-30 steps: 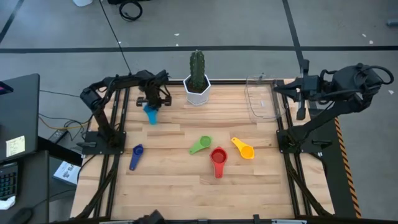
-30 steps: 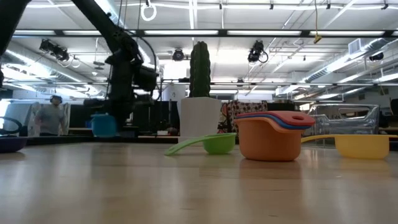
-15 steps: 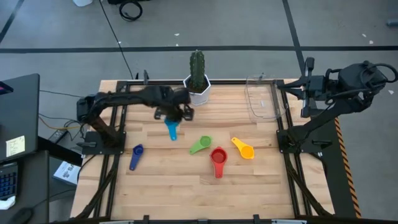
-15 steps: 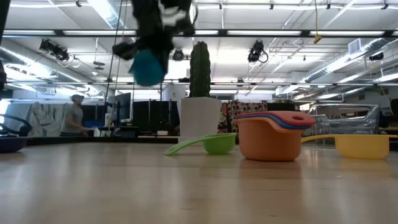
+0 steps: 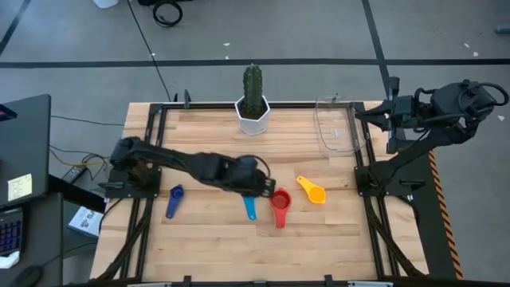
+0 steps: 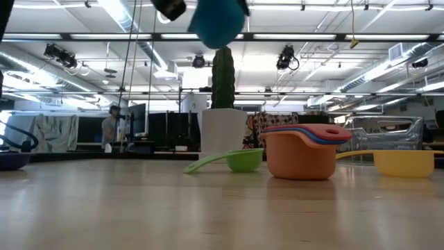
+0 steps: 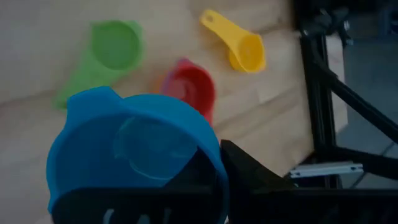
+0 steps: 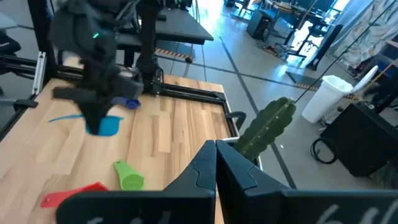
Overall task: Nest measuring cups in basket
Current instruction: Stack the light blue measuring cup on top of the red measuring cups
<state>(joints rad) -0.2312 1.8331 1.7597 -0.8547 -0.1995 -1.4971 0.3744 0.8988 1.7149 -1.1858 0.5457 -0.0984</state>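
Observation:
My left gripper hangs over the middle of the table, shut on the light blue measuring cup. Just beyond it on the wood are a green cup and a yellow cup. Beside them stands a nest of cups with red on top and orange outside. A small dark blue cup lies near the left edge. The clear basket stands at the far right. My right gripper waits shut, high above the table's right edge. My left gripper holds the light blue cup by the side of its bowl, at the rim; the fingers hide the exact contact. They slant down from the table's left. The cup is lifted clear, mouth mostly upward, its handle sticking out free toward the near edge.
A cactus in a white pot stands at the far edge, left of the basket. Black frame rails run along both table sides. Bare wood stretches along the near edge. A person stands in the room beyond.
My left gripper has swung from the far left, beside the cactus pot, toward the table's middle and near side, rising and turning its wrist. The light blue cup has travelled with it, from just above the table to high above the green and red cups.

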